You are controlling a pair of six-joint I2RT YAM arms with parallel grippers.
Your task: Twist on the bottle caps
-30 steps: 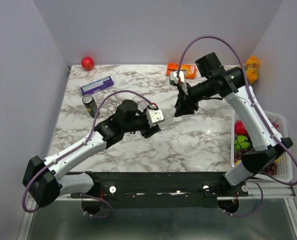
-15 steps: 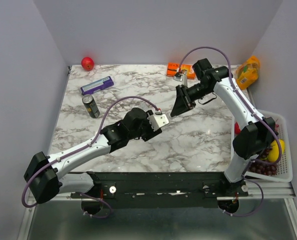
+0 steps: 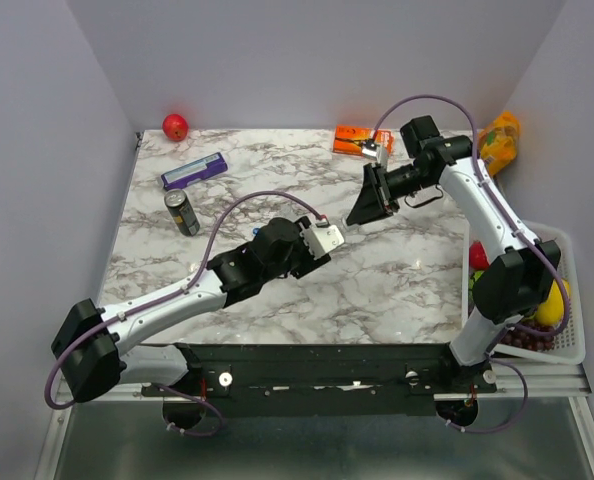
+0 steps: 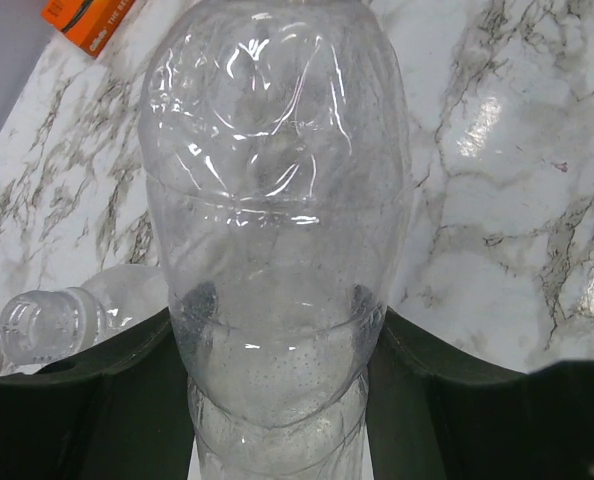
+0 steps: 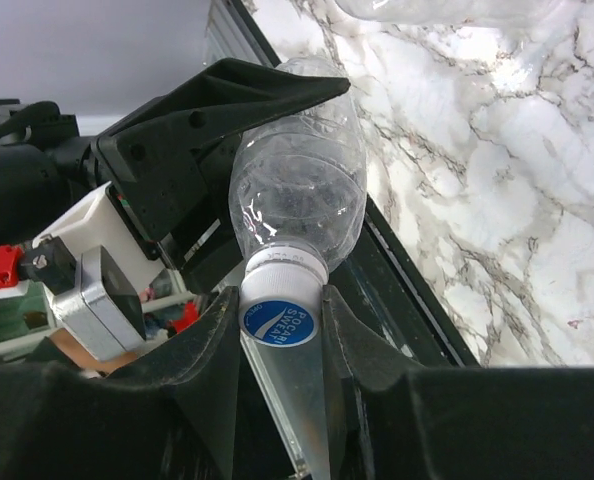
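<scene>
A clear bottle [image 4: 277, 200] is held off the table, and my left gripper [image 4: 277, 325] is shut on its lower body. The same bottle [image 5: 297, 190] points its neck at my right gripper [image 5: 282, 315], which is shut on the blue-topped, white-sided bottle cap [image 5: 280, 322] sitting on that neck. In the top view the left gripper [image 3: 329, 238] and right gripper [image 3: 358, 214] meet over the table's middle. A second bottle [image 4: 72, 315], its neck open, lies on the marble to the left. Part of that same second bottle [image 5: 447, 8] shows at the upper edge of the right wrist view.
A dark can [image 3: 181, 211] and a purple box [image 3: 194, 170] sit at the back left, a red apple [image 3: 175, 126] in the far corner. An orange box [image 3: 357, 139] lies behind the right gripper. A white basket [image 3: 580, 330] of fruit stands at the right edge.
The right arm has swung its elbow back and turned its wrist while staying on the bottle's neck. The left arm has lowered the bottle slightly.
</scene>
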